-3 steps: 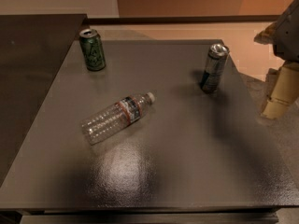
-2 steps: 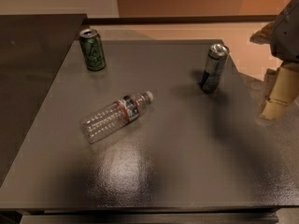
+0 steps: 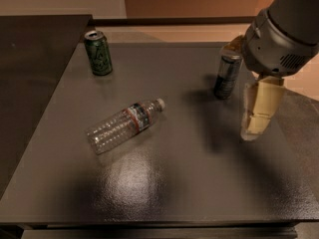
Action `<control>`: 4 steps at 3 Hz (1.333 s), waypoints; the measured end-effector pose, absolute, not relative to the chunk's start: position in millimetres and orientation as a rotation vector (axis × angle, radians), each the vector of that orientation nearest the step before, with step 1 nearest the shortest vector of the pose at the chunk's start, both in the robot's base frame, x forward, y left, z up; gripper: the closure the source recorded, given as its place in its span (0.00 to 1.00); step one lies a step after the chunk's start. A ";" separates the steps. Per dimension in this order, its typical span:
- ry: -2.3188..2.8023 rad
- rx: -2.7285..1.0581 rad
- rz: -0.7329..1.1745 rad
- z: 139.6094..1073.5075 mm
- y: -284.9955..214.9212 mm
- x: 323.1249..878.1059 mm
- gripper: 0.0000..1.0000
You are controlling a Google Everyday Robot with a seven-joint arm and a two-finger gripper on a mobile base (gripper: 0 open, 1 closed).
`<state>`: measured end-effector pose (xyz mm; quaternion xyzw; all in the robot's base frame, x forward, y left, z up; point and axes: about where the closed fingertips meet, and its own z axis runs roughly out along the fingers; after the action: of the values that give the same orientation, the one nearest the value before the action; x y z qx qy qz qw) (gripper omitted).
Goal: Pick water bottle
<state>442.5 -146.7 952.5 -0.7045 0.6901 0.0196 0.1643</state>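
The water bottle (image 3: 124, 126) lies on its side on the dark table (image 3: 179, 193), left of centre. It is clear and ribbed, with a dark label edged in red, and its white cap points to the upper right. My gripper (image 3: 255, 126) hangs from the grey arm at the right, above the table surface. It is well to the right of the bottle, apart from it, and holds nothing that I can see.
A green can (image 3: 98, 53) stands upright at the table's far left. A slim silver-and-dark can (image 3: 228, 76) stands upright at the far right, just left of my gripper and partly behind the arm. A darker counter (image 3: 30, 73) adjoins the table's left side.
The arm and gripper have moved left, further over the table, and now stand next to the slim can. The bottle and both cans have not moved.
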 end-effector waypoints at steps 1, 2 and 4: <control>1.827 -2.138 0.089 945.0 -102.0 443.1 0.00; 1.697 -2.247 0.106 941.3 -59.2 439.8 0.00; 1.518 -2.460 0.086 908.5 8.4 432.1 0.00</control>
<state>432.1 8.4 908.5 -0.8439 0.5210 0.0294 0.1244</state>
